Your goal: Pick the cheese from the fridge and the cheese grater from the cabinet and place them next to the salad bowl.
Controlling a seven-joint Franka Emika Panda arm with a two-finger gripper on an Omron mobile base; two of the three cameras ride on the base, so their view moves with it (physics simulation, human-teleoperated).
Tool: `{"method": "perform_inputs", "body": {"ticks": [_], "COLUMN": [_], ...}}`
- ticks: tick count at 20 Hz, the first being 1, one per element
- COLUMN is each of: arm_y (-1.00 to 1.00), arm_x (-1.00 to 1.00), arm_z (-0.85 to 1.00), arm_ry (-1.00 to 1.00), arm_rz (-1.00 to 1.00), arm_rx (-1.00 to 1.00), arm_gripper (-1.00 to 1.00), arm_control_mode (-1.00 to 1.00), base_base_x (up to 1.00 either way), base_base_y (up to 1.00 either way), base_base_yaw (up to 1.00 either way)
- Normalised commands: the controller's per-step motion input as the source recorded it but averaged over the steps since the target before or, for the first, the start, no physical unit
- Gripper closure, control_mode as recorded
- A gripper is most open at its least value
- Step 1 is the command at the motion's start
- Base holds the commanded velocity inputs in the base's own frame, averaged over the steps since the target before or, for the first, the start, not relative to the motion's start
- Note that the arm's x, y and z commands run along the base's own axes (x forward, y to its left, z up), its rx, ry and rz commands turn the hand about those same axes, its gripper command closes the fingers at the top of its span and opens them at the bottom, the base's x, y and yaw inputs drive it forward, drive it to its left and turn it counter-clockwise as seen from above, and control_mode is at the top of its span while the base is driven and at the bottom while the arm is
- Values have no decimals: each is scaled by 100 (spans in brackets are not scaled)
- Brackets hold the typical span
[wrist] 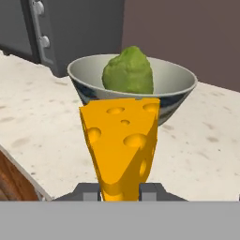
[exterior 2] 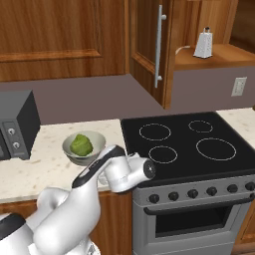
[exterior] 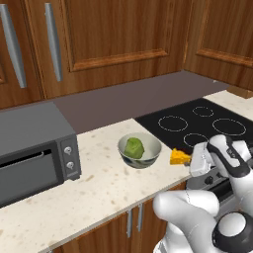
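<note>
Salad bowl [exterior: 140, 150] on the tabletop [exterior: 99, 188] holds a green lettuce lump [exterior: 134, 147]. Gripper [wrist: 121, 191] clamped on the cheese [wrist: 123, 145], wedge just at 3 o'clock of the bowl in the left base view, above the tabletop edge. Toaster oven [exterior: 34, 148] at 9 o'clock of the bowl. Stove [exterior 2: 194, 144] at 3 o'clock. Cheese grater [exterior 2: 203, 44] upright on the shelf of the open cabinet [exterior 2: 149, 45], at 1 o'clock, well apart.

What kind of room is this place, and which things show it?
A rendered kitchen, it seems: a black stove with four burner rings is set into a speckled counter, brown wooden cabinets hang above, and a grey toaster oven stands on the counter.
</note>
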Motion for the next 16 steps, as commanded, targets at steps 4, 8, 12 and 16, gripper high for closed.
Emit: {"method": "perform_inputs", "body": {"ticks": [4,8,12,16], "arm_y": [0,0,0,1], "arm_x": [20,23,24,26], "arm_z": [-19,-17,-18,-17], "arm_ry": [12,11,10,8], "arm_rz": [0,0,0,0], "arm_rx": [0,0,0,0], "arm_gripper": [100,100,100,100], "arm_control_mode": [-100,-100,-100,-100], "base_base_x": [0,0,0,0], "base_base_y": [0,0,0,0], "base_base_yaw": [0,0,0,0]}}
